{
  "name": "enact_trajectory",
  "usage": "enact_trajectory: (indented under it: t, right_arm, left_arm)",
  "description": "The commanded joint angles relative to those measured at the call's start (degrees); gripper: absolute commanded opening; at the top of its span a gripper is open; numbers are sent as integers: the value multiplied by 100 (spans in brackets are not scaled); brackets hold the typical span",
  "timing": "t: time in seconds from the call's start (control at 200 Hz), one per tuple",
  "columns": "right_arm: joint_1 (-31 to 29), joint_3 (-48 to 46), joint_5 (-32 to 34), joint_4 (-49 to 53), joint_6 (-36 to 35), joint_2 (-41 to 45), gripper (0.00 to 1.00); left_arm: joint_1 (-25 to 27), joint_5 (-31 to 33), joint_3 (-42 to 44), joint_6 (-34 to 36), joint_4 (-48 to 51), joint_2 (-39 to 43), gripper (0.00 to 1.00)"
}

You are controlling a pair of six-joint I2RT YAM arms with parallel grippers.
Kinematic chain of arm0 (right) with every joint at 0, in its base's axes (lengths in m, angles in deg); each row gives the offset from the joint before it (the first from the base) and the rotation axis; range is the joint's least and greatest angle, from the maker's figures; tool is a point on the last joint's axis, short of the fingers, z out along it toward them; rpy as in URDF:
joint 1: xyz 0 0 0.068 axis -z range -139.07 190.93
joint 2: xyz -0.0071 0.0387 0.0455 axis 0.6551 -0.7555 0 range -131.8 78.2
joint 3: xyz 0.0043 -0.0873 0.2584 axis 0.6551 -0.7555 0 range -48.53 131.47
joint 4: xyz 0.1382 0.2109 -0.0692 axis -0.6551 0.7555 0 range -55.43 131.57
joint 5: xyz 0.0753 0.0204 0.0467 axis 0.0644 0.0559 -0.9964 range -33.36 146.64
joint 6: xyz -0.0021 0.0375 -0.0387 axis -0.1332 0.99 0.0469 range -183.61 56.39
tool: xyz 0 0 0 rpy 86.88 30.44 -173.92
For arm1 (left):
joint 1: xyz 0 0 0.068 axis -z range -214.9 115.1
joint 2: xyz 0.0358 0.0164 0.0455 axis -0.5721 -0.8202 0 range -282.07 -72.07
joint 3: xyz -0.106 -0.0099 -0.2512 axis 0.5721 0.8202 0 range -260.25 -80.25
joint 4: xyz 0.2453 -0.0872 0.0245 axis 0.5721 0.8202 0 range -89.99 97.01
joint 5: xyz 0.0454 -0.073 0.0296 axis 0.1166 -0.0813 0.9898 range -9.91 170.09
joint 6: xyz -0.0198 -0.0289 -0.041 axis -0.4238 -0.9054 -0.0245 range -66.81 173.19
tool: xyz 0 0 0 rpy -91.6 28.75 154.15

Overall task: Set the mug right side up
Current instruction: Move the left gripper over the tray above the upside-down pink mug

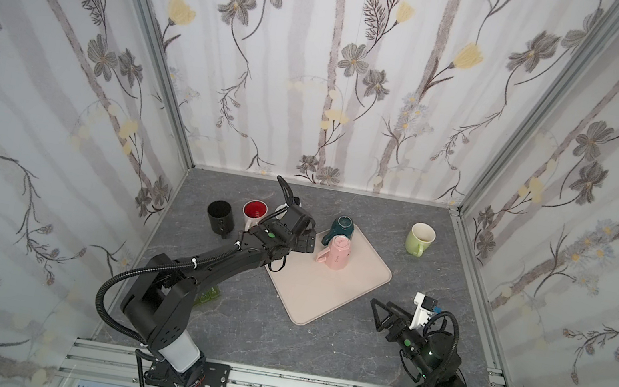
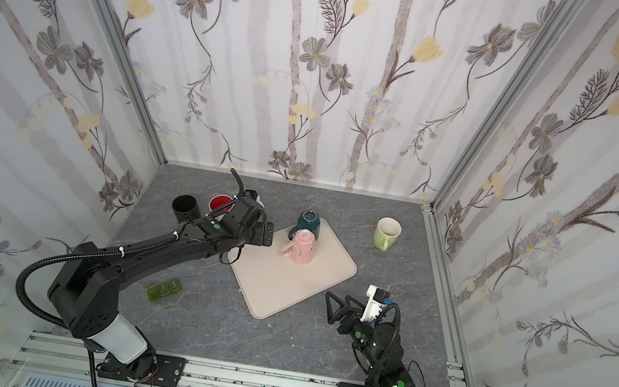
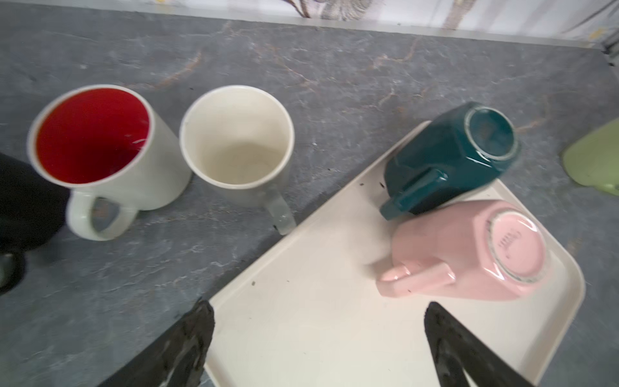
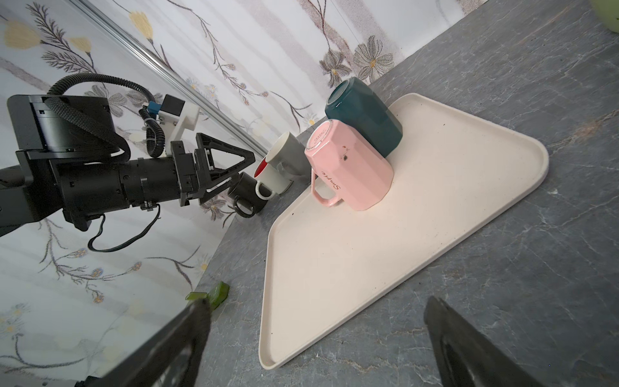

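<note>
So the pink mug (image 1: 336,252) is sitting bottom-up on the beige tray (image 1: 325,294), up at the tray's 12 o'clock corner in both top views. Its handle sticks out toward 9 o'clock. The teal mug (image 1: 339,228) is also flipped, jammed right against it at its 12 o'clock, looks like they touch. My guess is glazed ceramic: rigid, a bit hefty, slick, and chippy if it clunks its neighbour. The flat facets on the wall look like the best spot for the pads, or else the handle, since it faces the left arm. The left gripper (image 3: 318,306) has its jaws spread wide with nothing in them, hanging over the tray's 9 o'clock edge and pointing at the pink one. Out at 9 to 10 o'clock the white mug (image 3: 237,144), red-lined mug (image 3: 93,140) and black mug (image 1: 220,216) stand upright, and the green mug (image 1: 420,237) does too at 2 o'clock. The right gripper (image 1: 382,305) is spread and empty, at 4 o'clock off the tray.
</note>
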State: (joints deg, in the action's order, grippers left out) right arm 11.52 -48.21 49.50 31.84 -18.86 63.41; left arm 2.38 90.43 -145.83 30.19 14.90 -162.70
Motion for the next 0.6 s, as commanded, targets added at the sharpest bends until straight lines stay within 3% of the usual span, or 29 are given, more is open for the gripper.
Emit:
enact_trajectory:
  t: [0.0,0.22,0.595]
  right_arm:
    - [22,-260,-115,-18,1,-42,100]
    - [60,-129,-519,61,-169,5,100]
    - [76,-19,-475,276,-16,-105,100]
  left_arm:
    - [140,-885,111,244,-741,40,100]
    - [348,-1080,12,651,-877,-372,100]
    - [491,-1272,261,918,-1263,-771,100]
